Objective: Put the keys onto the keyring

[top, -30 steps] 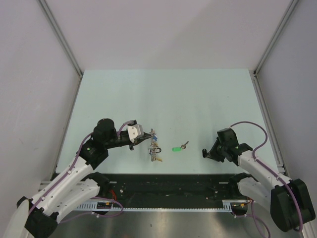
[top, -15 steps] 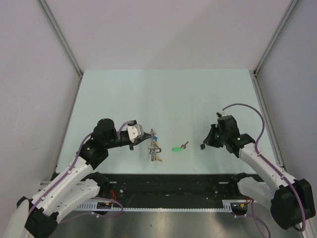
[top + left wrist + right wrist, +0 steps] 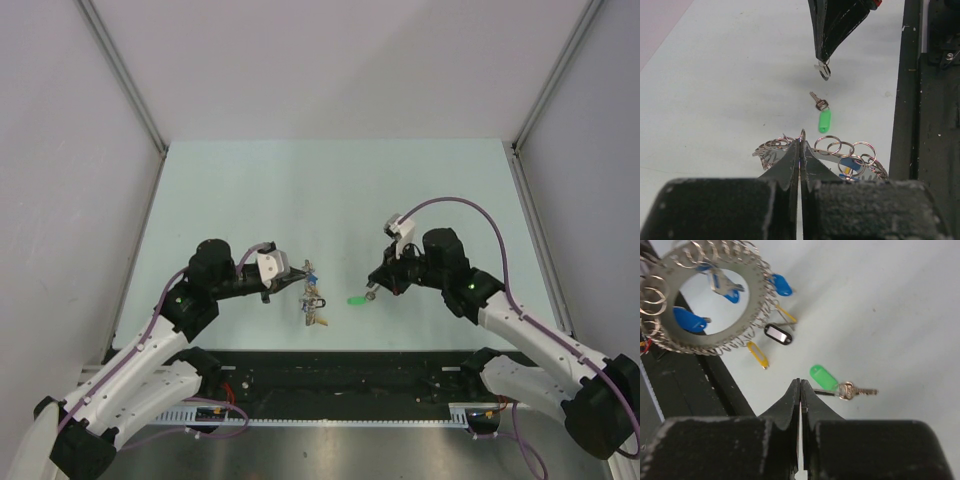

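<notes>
The keyring [image 3: 313, 300] is a grey toothed metal ring edged with wire loops. It carries blue [image 3: 690, 320], black [image 3: 777, 334] and yellow [image 3: 757, 354] keys. My left gripper [image 3: 295, 288] is shut on one loop at its rim [image 3: 801, 142] and holds it on edge; the ring's plate [image 3: 830, 153] shows behind the jaws. A loose green-headed key [image 3: 356, 300] lies on the table, also in both wrist views [image 3: 824, 120] [image 3: 824, 377]. My right gripper [image 3: 372, 290] hovers near it, well above the table, jaws shut [image 3: 800, 385]. In the left wrist view a small silver ring [image 3: 824, 70] hangs from its tips.
A black rail [image 3: 340, 380] runs along the table's near edge, close under the keyring [image 3: 935, 100]. White walls with metal posts enclose the pale green table [image 3: 330, 200] at the left, right and back.
My right arm has swung left from the right side of the table to near the green key, well above the table. The left gripper and the keyring have not moved.
</notes>
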Controlling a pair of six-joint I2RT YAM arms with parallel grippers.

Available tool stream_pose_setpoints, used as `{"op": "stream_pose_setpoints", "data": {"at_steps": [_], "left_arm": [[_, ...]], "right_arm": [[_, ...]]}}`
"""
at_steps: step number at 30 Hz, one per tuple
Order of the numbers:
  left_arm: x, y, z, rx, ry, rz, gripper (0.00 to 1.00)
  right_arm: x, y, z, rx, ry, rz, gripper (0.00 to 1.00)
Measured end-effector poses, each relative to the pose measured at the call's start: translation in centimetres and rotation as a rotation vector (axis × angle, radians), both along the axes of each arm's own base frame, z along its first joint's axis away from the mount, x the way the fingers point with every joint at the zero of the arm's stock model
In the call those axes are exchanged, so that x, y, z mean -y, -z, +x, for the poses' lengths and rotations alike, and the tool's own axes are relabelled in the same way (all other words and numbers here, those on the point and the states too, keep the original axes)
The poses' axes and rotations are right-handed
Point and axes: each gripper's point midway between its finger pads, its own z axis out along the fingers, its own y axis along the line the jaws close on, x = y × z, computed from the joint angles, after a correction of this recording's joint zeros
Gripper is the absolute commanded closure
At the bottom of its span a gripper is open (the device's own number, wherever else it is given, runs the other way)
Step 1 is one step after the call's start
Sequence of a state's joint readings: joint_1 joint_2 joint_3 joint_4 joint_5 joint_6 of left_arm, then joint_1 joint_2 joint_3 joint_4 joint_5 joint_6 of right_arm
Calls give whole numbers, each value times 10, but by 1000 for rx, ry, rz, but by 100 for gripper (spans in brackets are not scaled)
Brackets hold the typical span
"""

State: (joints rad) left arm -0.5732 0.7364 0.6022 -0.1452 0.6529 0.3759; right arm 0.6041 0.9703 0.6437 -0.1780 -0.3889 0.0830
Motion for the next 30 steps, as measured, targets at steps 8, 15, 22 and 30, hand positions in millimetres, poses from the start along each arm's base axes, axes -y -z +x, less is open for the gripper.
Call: {"op": "stream_pose_setpoints", "data": {"at_steps": [8, 15, 22, 30], "left_arm": [[5, -4, -8, -16, 43, -27, 100], [12, -13, -16, -33, 100, -70, 100], [21, -10, -19, -80, 158, -88, 100], [29, -1, -22, -143, 220, -78, 100]], "right_arm": [[-28, -38, -15, 153, -196, 121, 100], [-38, -67, -30, 257, -334, 199, 100], [-50, -88, -45, 334, -480, 241, 100], [-69, -96, -57, 408, -593, 233, 100]]}}
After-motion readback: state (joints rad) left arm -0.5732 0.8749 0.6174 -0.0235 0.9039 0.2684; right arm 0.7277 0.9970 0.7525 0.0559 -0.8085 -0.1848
